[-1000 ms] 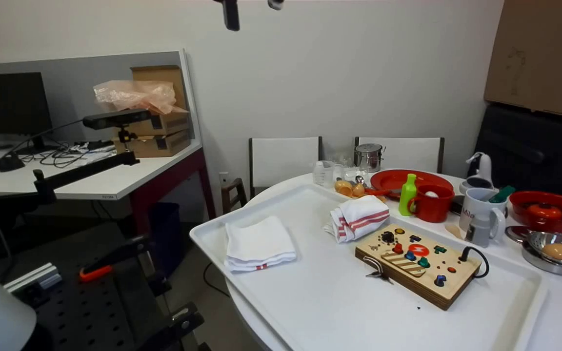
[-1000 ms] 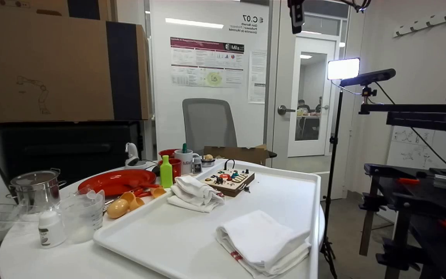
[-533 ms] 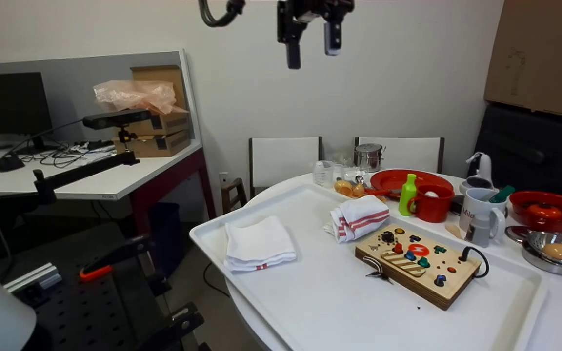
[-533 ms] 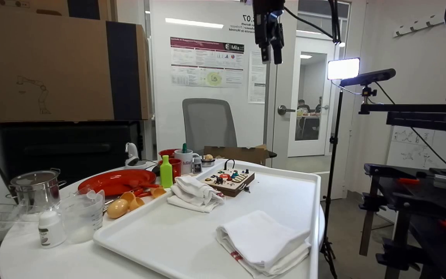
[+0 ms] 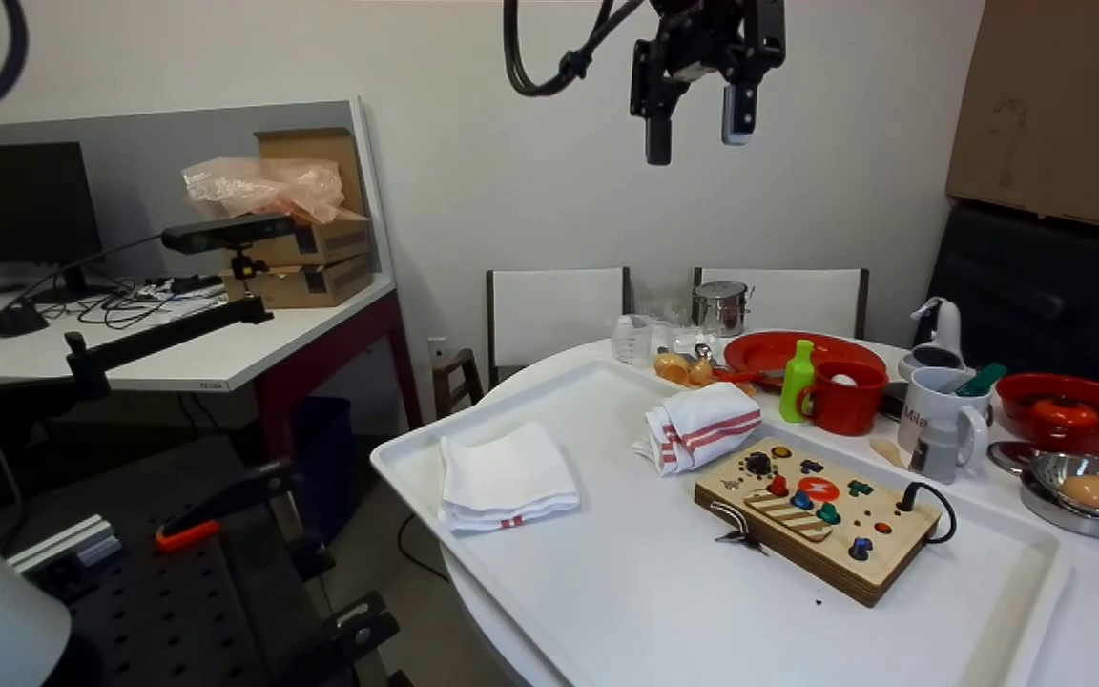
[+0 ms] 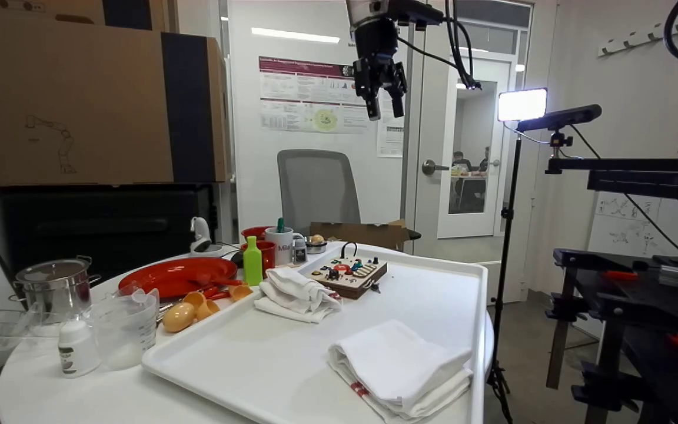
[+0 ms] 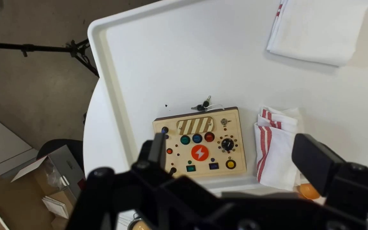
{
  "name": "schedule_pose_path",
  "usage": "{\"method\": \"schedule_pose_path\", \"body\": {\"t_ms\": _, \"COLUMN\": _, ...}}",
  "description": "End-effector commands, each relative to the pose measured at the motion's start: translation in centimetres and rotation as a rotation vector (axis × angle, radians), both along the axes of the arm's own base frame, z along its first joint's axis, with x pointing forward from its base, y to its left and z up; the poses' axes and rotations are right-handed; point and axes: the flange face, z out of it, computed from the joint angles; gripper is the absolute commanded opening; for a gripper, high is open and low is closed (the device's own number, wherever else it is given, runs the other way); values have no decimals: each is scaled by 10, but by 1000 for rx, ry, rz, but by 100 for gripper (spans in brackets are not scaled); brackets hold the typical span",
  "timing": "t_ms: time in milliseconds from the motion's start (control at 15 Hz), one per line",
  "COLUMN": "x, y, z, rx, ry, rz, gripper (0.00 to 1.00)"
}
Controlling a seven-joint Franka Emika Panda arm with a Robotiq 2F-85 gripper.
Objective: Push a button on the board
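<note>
ideally, i'd close the spread gripper (image 5: 697, 151), then descend squarely onto the yellow button (image 7: 231, 164) on the wooden control board (image 7: 185, 150).

White table (image 6: 121, 397) | on it: tray (image 6: 256, 368), red plate (image 6: 159, 280), green bottle (image 6: 252, 265)

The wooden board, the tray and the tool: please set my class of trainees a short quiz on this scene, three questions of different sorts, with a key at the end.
1. Multiple choice. On the board, seen in the wrist view, which colour is in the middle of the row of three round buttons beside the striped plate? a) red b) blue c) green
2. Count. How many white cloths lie on the tray?
3. True or false? The tool is open and clear of the board.

Key: 1. b, blue. 2. Two. 3. True: both exterior views show it high above, jaws apart.
</note>
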Motion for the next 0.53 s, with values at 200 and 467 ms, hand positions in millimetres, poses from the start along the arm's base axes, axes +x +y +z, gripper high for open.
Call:
{"method": "schedule_pose_path", "body": {"t_ms": 200, "x": 7, "y": -1, "z": 0, "rx": 0, "ry": 12, "rz": -4, "gripper": 100}}
{"method": "schedule_pose_path", "body": {"t_ms": 467, "x": 7, "y": 16, "z": -7, "rx": -11, "ry": -7, "rz": 30, "gripper": 100}}
